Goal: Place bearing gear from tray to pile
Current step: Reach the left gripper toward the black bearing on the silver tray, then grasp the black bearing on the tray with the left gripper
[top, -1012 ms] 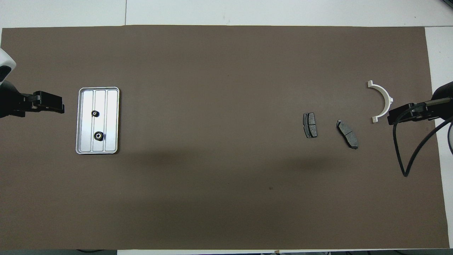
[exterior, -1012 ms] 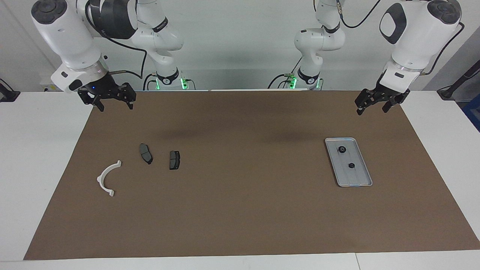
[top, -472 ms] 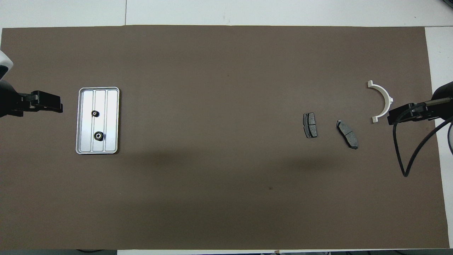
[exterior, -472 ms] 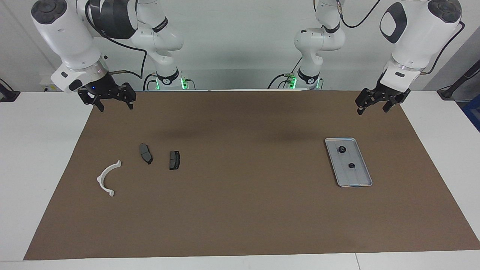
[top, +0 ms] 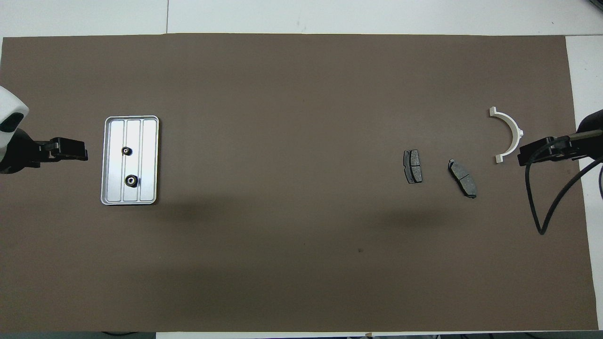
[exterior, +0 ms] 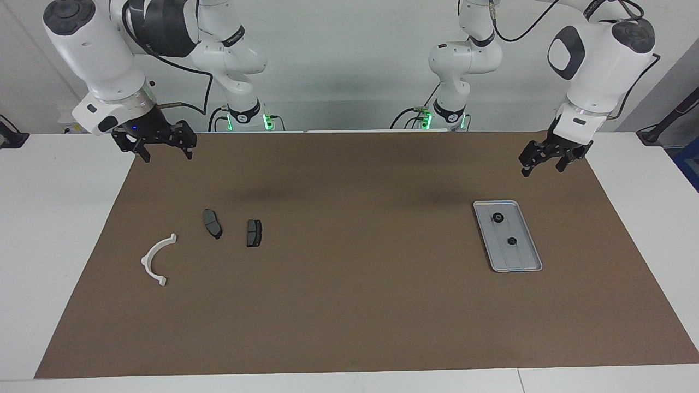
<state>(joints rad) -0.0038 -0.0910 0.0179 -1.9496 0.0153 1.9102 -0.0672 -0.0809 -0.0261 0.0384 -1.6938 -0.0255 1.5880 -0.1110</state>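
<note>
I see two bearing gears point(exterior: 498, 217) point(exterior: 511, 240) lying in the tray point(exterior: 531, 263), well apart from the pile point(exterior: 211, 223). My left gripper point(exterior: 540, 160) hangs over the mat beside the tray, fingers apart and empty. The right gripper point(exterior: 162, 147) waits, spread open.

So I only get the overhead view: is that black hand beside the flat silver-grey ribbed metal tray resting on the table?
Observer: No. The facing view shows the left hand hanging in the air over the brown mat, higher than the tray.
Visitor: Is it holding anything?
Observer: Nothing. From the front its two fingers are spread open with an empty gap.
Visitor: And the hand by the white semicircular plastic bracket?
Observer: The right hand waits raised over the mat's edge, open, not touching the bracket.
</note>
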